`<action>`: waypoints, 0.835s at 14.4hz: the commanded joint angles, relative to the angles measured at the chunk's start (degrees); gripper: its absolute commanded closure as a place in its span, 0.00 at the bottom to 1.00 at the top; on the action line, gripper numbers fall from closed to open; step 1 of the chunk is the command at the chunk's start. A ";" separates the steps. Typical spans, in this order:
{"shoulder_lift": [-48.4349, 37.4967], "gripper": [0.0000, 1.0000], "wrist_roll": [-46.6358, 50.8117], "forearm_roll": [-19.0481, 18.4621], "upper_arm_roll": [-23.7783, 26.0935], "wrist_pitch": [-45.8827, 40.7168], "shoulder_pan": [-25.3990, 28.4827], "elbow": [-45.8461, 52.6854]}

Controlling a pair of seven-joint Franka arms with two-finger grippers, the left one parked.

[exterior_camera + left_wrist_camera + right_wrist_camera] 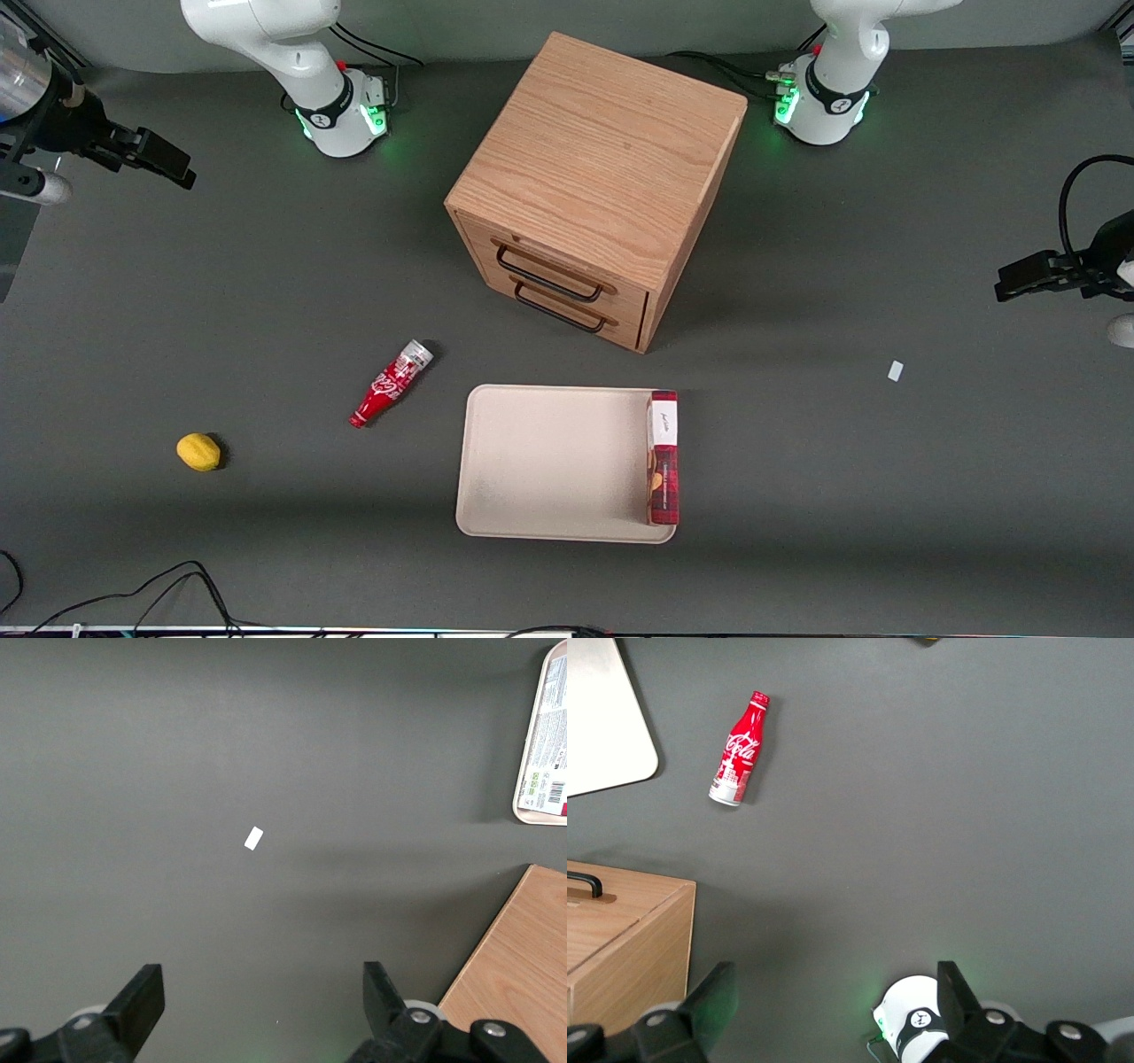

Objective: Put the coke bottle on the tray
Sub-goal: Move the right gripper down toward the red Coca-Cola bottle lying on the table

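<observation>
The coke bottle (pixel 391 384) is a slim red bottle with white script. It lies on its side on the grey table, beside the tray toward the working arm's end, its neck pointing toward the front camera. It also shows in the right wrist view (pixel 739 749). The beige tray (pixel 549 461) lies flat in front of the drawer cabinet; its corner shows in the right wrist view (pixel 602 718). My right gripper (pixel 177 168) hangs above the table at the working arm's end, well apart from the bottle and farther from the camera. It is open and empty (pixel 833 983).
A wooden two-drawer cabinet (pixel 602 168) stands mid-table, drawers shut. A red plaid box (pixel 663 456) lies on the tray's edge toward the parked arm. A lemon (pixel 198 451) sits near the working arm's end. A small white scrap (pixel 896 370) lies toward the parked arm's end.
</observation>
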 commanded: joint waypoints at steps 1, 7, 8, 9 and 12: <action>-0.11 0.00 -0.81 1.29 -0.88 0.49 0.21 -0.58; 0.86 0.00 -2.38 2.51 -0.36 -0.65 0.82 0.03; 1.03 0.00 -2.38 3.56 -0.18 -0.30 0.91 -0.05; 1.30 0.00 -2.38 4.96 -0.18 0.22 0.91 0.04; 3.49 0.00 -1.42 5.50 1.39 3.03 1.26 0.04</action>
